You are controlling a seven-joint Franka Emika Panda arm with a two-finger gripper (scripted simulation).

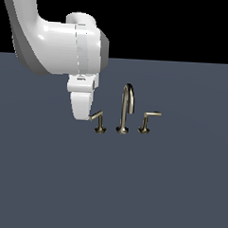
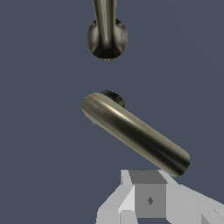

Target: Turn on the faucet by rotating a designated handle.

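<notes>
The faucet is a small brass-grey set with a tall arched spout (image 1: 127, 107) and two low levers. The handle (image 1: 97, 118) is the lever on the exterior view's left, with an upright stem and a bar slanting down toward my gripper (image 1: 84, 114). The twin lever (image 1: 148, 119) stands on the spout's other side. In the wrist view the handle's bar (image 2: 135, 133) runs diagonally and its free end lies just beside my gripper (image 2: 148, 197). The fingers look pressed together with nothing between them. The spout's base (image 2: 107, 37) shows beyond the handle.
The set stands on a flat dark grey-blue surface (image 1: 112, 182). My white arm (image 1: 53, 46) comes in from the exterior view's upper left and hangs over the ground left of the handle.
</notes>
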